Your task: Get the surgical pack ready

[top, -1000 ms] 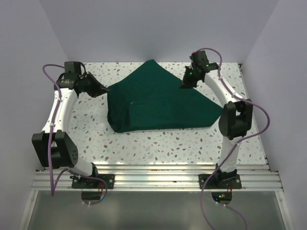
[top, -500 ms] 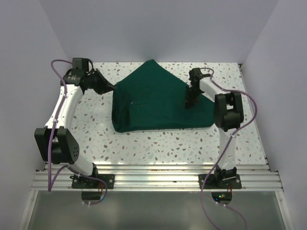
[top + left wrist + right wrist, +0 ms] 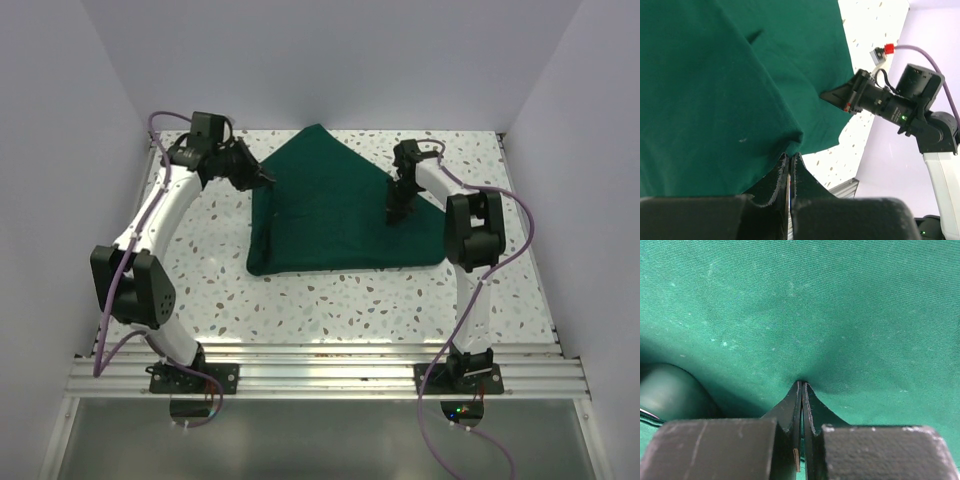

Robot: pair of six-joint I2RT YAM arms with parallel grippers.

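dark green cloth (image 3: pixel 340 215) on a speckled table (image 3: pixel 300 300), spread as a broad, wrinkled sheet over the middle and toward 12 o'clock as seen from above. comes to a point at 12 o'clock, runs a fairly straight edge along 6 o'clock, and bunches into a thicker, rumpled edge at 9 o'clock.

left claw (image 3: pixel 265 181) at the sheet's 10 o'clock side, pressed together and pinching the cloth at its edge. in its own camera, fabric gathered to a peak right at the tips, with creases fanning away toward 12 o'clock.

right claw (image 3: pixel 394 217) at the sheet's 3 o'clock side, pointing down, on top of the cloth and inside its border. pressed together, tips meeting and sunk into a small dark dimple in the fabric. cannot tell whether any cloth is caught between them. shows also in the left wrist camera, toward 3 o'clock, nose touching the sheet.

rounded green bulge (image 3: pixel 670 390) at 8 o'clock in the right wrist camera; cannot tell what it is.
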